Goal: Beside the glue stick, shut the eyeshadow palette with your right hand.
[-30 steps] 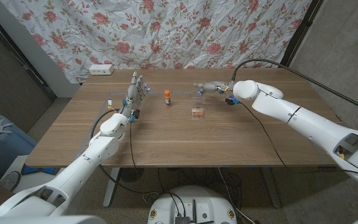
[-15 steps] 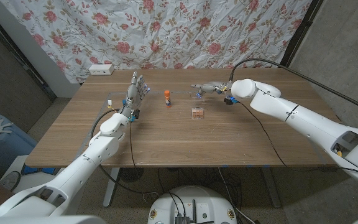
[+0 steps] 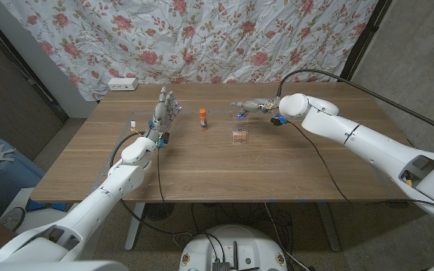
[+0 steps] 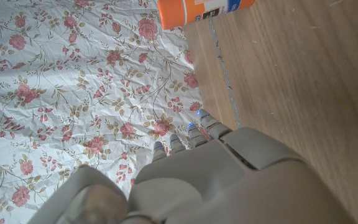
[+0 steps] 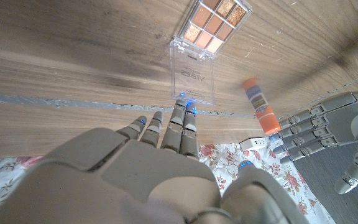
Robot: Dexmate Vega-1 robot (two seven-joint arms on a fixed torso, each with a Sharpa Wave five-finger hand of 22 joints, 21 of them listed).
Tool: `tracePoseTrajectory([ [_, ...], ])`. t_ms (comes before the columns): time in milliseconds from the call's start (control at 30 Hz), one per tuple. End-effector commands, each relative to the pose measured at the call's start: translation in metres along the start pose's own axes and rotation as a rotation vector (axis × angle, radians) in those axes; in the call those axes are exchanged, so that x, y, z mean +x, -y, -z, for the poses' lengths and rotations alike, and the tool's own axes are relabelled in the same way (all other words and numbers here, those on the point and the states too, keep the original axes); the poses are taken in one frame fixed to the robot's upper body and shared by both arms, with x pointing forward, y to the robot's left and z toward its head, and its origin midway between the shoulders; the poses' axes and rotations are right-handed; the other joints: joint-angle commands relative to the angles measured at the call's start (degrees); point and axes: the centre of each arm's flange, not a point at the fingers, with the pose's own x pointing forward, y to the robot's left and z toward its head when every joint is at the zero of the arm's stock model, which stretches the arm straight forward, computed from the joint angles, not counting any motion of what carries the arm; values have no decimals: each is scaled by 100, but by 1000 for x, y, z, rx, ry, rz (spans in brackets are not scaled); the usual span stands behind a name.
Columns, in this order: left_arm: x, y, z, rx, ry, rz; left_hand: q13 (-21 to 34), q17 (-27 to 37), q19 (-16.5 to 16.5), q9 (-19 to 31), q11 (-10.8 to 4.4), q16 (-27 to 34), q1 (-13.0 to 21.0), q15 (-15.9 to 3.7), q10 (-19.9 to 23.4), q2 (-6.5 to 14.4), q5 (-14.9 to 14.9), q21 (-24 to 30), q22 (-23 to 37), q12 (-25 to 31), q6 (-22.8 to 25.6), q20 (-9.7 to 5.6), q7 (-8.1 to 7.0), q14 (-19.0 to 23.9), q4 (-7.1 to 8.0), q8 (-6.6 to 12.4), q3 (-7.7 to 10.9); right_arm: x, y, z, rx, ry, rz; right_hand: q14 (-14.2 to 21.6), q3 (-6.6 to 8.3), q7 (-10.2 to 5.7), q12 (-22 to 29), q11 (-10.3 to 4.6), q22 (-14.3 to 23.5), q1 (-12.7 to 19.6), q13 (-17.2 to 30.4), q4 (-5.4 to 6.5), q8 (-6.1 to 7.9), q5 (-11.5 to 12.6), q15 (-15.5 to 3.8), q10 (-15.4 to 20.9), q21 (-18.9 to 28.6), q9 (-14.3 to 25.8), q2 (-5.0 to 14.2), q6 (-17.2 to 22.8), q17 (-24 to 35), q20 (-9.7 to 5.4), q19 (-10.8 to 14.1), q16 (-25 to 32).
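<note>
Still open palette (image 5: 204, 38), r. hand (image 5: 166, 168) near

A: Where is the head camera set?
B: High on the robot, looking down over the counter (image 3: 202, 165) from far off; both arms enter at the frame's bottom corners.

A: And the wrist cameras?
B: Each looks along the palm of its own robot hand, close to the counter, with the picture turned. The left wrist view faces the floral cloth (image 4: 73, 93).

A: What is shared?
B: The glue stick (image 3: 203, 118) appears in all three views.
</note>
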Motion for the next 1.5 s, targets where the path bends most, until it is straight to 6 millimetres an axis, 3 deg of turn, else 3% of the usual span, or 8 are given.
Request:
tracePoseTrajectory([
  [33,0,0,0,0,-1,0,19,19,47,19,-49,44,50,-403,-3,-15,19,37,24,27,-8,-49,-31,-49,34,32,29,2,2,-1,-9,-15,-16,87,-11,11,55,117,9,-42,38,42,47,51,5,176,26,27,194,110,1,32,-11,38],
  [267,0,0,0,0,-1,0,19,19,49,19,-49,41,50,-407,2,-16,19,38,24,29,-8,-46,-31,-56,34,31,30,2,3,-1,-14,-35,-25,177,-33,26,80,128,9,-48,62,54,78,70,4,295,33,30,188,247,-8,39,-10,73],
  [300,0,0,0,0,-1,0,19,19,48,19,-48,42,50,-407,2,-16,19,38,24,29,-8,-45,-31,-54,34,32,30,2,1,0,-103,-46,-55,187,-36,25,78,128,9,-50,65,56,81,72,8,297,33,30,188,261,-8,38,-11,77],
  [1500,0,0,0,0,-1,0,19,19,43,19,-49,42,50,-407,-2,-17,19,36,25,28,-11,-48,-31,-53,35,31,34,-9,1,-8,-87,-26,0,396,-101,4,106,102,7,-56,129,88,100,143,-28,522,71,36,206,477,-21,23,112,158],
])
